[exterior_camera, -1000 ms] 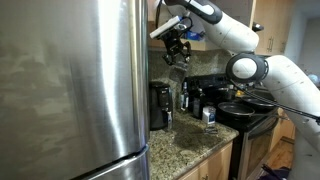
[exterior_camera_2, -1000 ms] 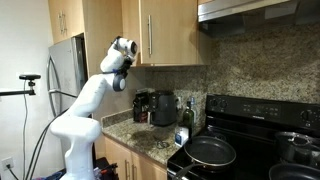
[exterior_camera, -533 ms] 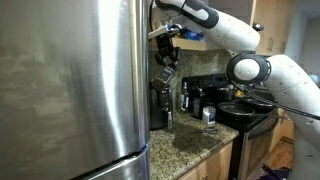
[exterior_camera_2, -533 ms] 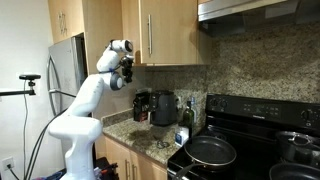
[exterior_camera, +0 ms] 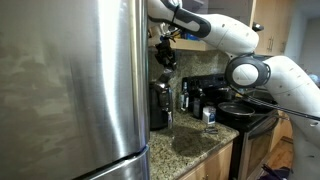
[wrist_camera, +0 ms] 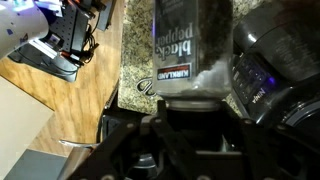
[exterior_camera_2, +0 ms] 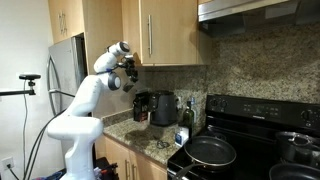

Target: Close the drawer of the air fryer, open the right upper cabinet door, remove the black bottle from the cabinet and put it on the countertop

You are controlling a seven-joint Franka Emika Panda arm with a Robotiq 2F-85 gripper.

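My gripper (wrist_camera: pixel 190 108) is shut on the black bottle (wrist_camera: pixel 190 45), a pepper jar with white lettering on a dark label, and holds it in the air above the granite countertop (wrist_camera: pixel 135 55). In both exterior views the gripper (exterior_camera: pixel 165 52) (exterior_camera_2: pixel 130 73) hangs below the light-wood cabinet (exterior_camera_2: pixel 165 30), above the black air fryer (exterior_camera: pixel 158 105). The air fryer's drawer looks pushed in. The countertop (exterior_camera: pixel 195 145) (exterior_camera_2: pixel 150 135) lies beneath. The cabinet doors show as flat wood with a bar handle (exterior_camera_2: pixel 150 35). I cannot tell whether the right one stands open.
A steel fridge (exterior_camera: pixel 70 90) fills the near side. Bottles and a white-and-blue container (exterior_camera: pixel 183 98) stand past the air fryer. A black stove with pans (exterior_camera_2: pixel 215 150) is beyond. A black appliance (wrist_camera: pixel 268 70) lies close beside the bottle.
My gripper has stayed at about the same height with the bottle and shifted toward the fridge side. The wrist has turned downward.
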